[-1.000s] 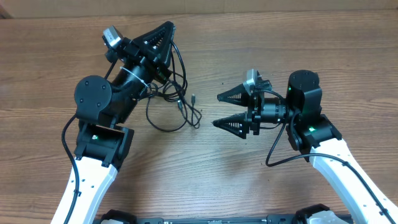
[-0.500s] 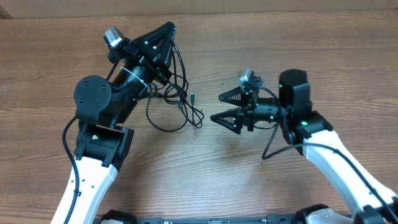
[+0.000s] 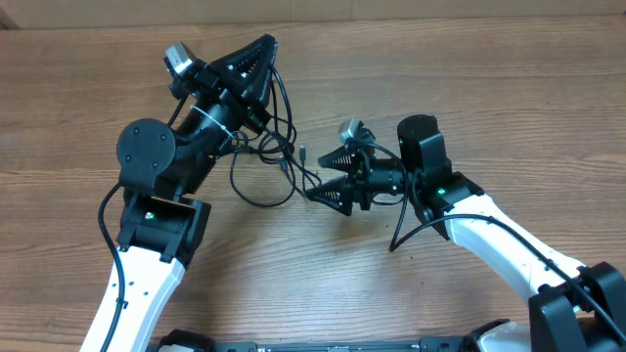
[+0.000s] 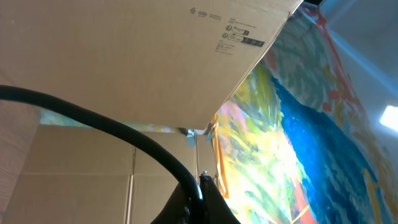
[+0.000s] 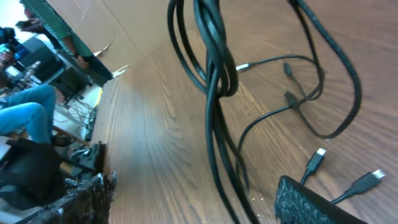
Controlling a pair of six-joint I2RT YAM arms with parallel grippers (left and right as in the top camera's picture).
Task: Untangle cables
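Note:
The cables [image 3: 279,161] are thin black cords tangled on the wooden table between the arms, with loops and small plugs [image 3: 305,154]. My left gripper [image 3: 266,51] is raised and tilted, shut on one cable strand that hangs down to the tangle. The left wrist view shows that cable [image 4: 112,127] pinched at the fingertips [image 4: 201,184]. My right gripper [image 3: 316,178] is open, with its tips at the right edge of the tangle. In the right wrist view, twisted strands [image 5: 214,68] run down between its open fingers [image 5: 199,208], and two plugs [image 5: 317,155] lie near the right finger.
A cardboard box [image 4: 143,56] and a colourful painted cloth [image 4: 323,143] show in the left wrist view. The wooden table [image 3: 469,88] extends on all sides. Chairs and a seated person [image 5: 31,106] are beyond the table's edge.
My right arm has moved left across the table, bringing its open gripper up to the tangle. The left arm and the held cable have not moved.

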